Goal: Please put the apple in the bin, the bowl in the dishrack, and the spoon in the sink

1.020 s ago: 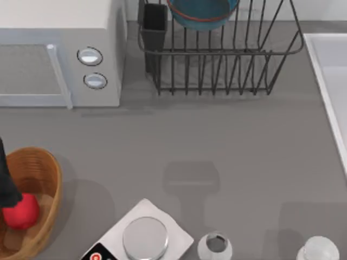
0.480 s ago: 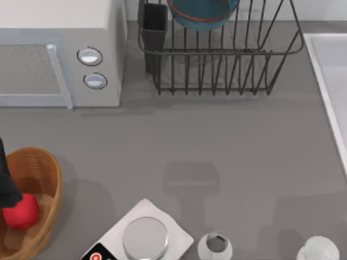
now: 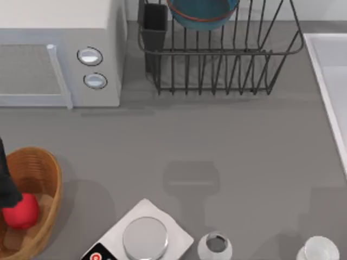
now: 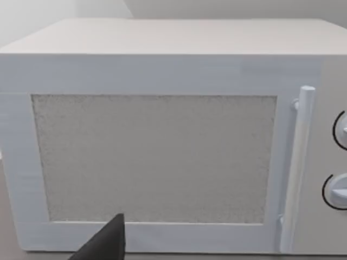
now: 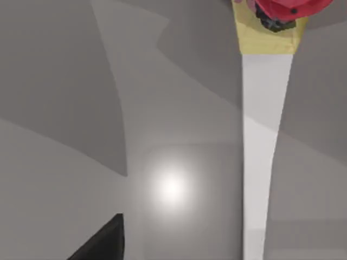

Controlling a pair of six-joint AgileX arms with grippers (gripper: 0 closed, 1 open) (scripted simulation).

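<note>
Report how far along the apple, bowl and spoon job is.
Done: the apple lies in the bin at the table's left, and the bowl sits in the dishrack. In view: the right wrist view looks down a pale flat strip with a yellow and red end. Left: whether the spoon has reached the sink cannot be told.

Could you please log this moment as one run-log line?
apple: in bin | bowl: in dishrack | left arm: over bin

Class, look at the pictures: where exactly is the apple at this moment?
In the top view, the apple sits inside the bin at the table's left edge, left of the kitchen scale and below the microwave.
</note>
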